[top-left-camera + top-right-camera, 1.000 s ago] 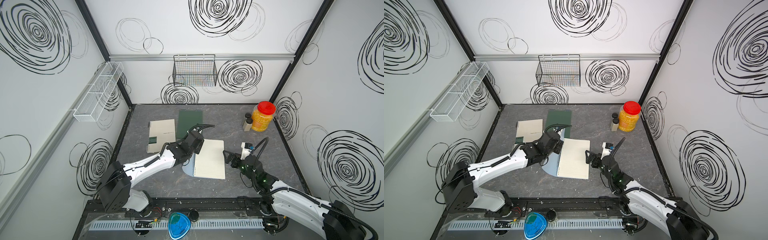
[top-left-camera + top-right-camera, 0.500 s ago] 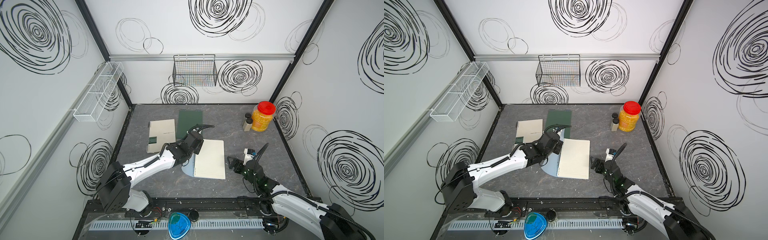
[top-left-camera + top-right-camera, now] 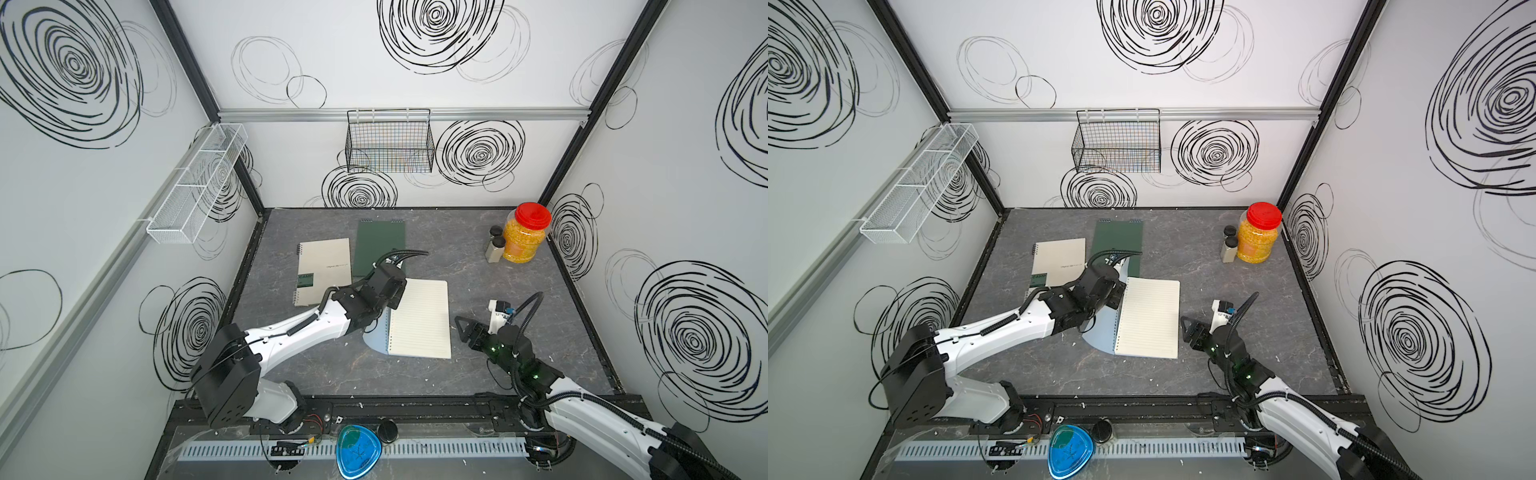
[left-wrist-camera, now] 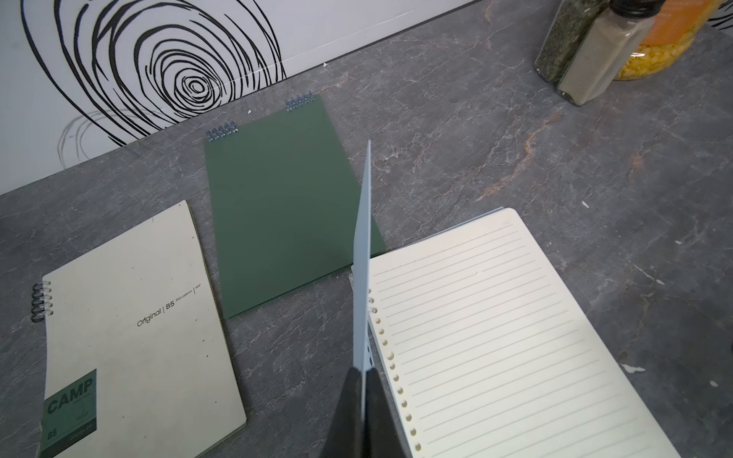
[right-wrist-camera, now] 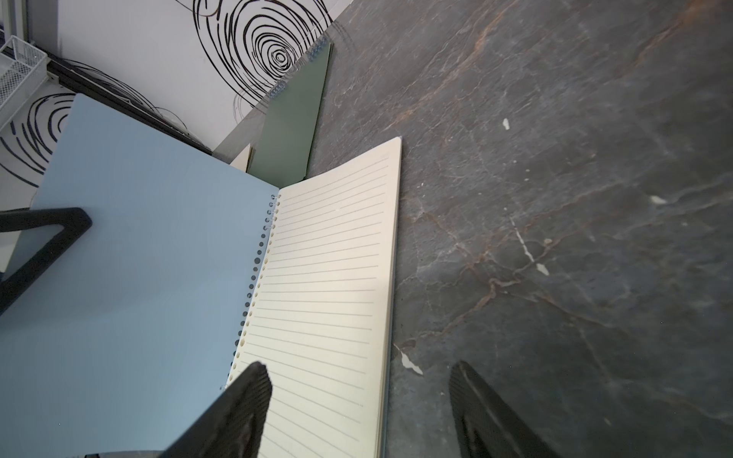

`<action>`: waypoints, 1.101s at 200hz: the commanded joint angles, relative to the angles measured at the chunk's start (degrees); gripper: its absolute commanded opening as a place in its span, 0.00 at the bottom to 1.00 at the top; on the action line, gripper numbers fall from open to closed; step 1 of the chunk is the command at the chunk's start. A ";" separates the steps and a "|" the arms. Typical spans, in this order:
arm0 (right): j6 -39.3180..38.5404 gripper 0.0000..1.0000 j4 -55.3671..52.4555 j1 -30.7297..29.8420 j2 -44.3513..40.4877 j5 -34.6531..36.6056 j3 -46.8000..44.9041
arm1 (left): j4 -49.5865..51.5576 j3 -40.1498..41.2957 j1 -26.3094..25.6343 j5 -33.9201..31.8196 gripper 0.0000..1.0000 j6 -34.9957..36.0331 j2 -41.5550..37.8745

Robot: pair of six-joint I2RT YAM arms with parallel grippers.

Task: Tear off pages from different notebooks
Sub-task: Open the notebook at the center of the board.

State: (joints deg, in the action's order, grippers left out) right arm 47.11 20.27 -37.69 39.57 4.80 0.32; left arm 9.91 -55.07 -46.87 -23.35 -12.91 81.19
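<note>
The light blue notebook lies open mid-table, its cream lined top page [image 3: 419,318] [image 3: 1148,318] flat and bound at the spiral. My left gripper [image 3: 392,300] [image 4: 363,396] is shut on the notebook's blue cover [image 4: 363,238] [image 5: 139,257], holding it up on edge. My right gripper [image 3: 461,328] [image 5: 359,372] hovers open at the page's outer edge, one finger over the page and one over the table, touching nothing. The cream notebook [image 3: 324,270] [image 4: 131,317] and the dark green notebook [image 3: 380,245] [image 4: 285,214] lie closed behind.
A red-lidded jar [image 3: 525,235] and two small spice bottles [image 3: 494,249] stand at the back right. A black wire basket [image 3: 390,141] hangs on the back wall and a white mesh shelf [image 3: 195,187] on the left wall. Small paper scraps [image 5: 408,361] dot the table.
My right gripper has drawn back a little toward the table's front, and its jaws have narrowed while staying open. The left arm and the lifted cover have not moved.
</note>
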 commanded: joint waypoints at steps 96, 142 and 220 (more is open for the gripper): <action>-2.25 0.68 -1.95 -6.74 11.45 -5.72 5.70 | -1.46 0.41 -0.15 2.61 0.00 -1.50 -0.20; -1.10 0.69 1.28 -6.61 14.45 -3.84 5.46 | 0.88 -2.22 -0.08 3.66 0.00 -2.02 2.49; -3.05 0.66 10.96 -8.74 21.84 -2.61 4.88 | 11.42 -13.33 2.74 8.97 0.00 -8.80 10.47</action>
State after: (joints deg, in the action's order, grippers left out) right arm 44.84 26.17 -45.21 60.49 0.16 4.97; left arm 16.21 -65.08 -45.89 -19.25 -17.58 88.58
